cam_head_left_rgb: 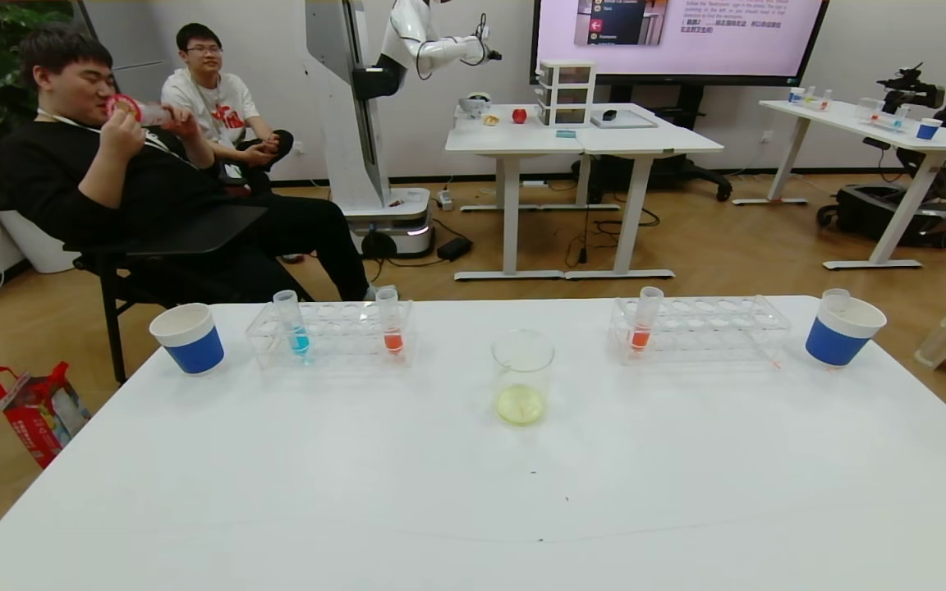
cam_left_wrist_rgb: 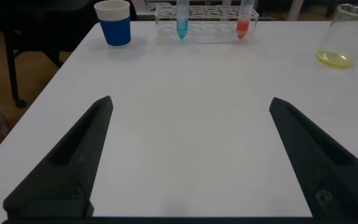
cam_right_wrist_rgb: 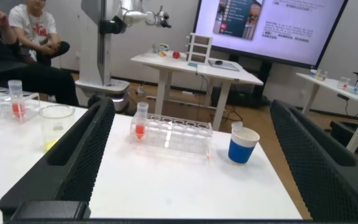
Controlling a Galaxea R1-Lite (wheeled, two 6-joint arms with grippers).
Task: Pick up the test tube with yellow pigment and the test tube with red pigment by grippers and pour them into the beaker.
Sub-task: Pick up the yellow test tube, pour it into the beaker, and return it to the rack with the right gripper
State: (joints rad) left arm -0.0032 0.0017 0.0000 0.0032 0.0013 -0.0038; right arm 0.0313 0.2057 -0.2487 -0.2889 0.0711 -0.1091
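Note:
The beaker (cam_head_left_rgb: 522,377) stands mid-table with pale yellow liquid at its bottom; it also shows in the left wrist view (cam_left_wrist_rgb: 347,37) and the right wrist view (cam_right_wrist_rgb: 56,124). One red-pigment tube (cam_head_left_rgb: 390,320) stands in the left rack (cam_head_left_rgb: 329,332), another (cam_head_left_rgb: 645,318) in the right rack (cam_head_left_rgb: 699,328). No tube holding yellow liquid is in view. My left gripper (cam_left_wrist_rgb: 191,101) is open and empty over bare table, well short of the left rack. My right gripper (cam_right_wrist_rgb: 191,102) is open and empty, short of the right rack's red tube (cam_right_wrist_rgb: 140,121). Neither gripper shows in the head view.
A blue-liquid tube (cam_head_left_rgb: 292,322) stands in the left rack. Blue-and-white paper cups stand at the far left (cam_head_left_rgb: 188,337) and far right (cam_head_left_rgb: 842,331); a clear tube top (cam_head_left_rgb: 836,300) sticks out of the right cup. Two people sit beyond the table's far left edge.

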